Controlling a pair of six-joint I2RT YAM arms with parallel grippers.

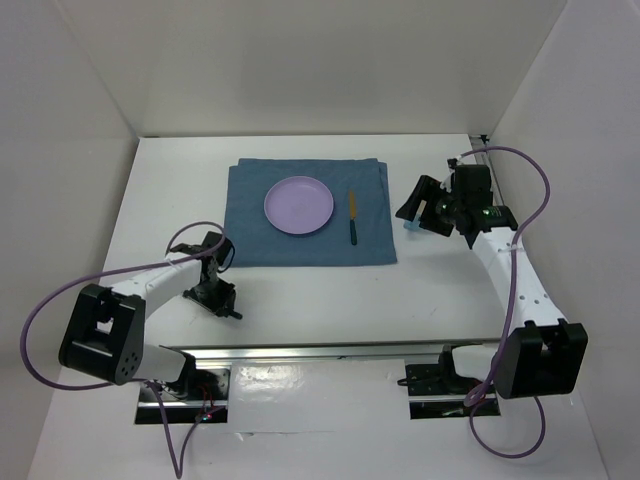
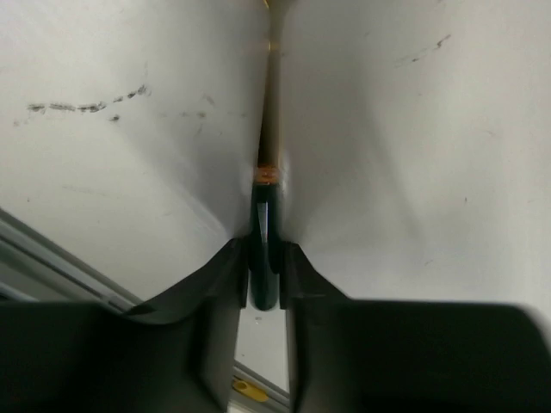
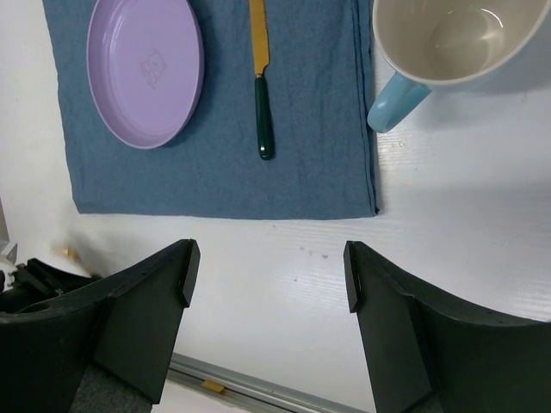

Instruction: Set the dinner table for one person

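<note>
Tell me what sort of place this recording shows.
Probably a lab test cell, not a home: plain white walls, a white tabletop with a metal rail, and one staged blue placemat.

The dinner table point(image 1: 300, 300) bears a blue placemat point(image 1: 250, 235) (mid-table) and, beside it, a pale-blue mug point(image 3: 456, 39).

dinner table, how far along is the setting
Done: plate and knife lie on the blue placemat, and the blue mug stands on the dinner table beside it; the right tool is open, apart from it. In hand: the left tool is shut on a green-handled utensil. Left: laying that utensil, probably left of the plate.
</note>
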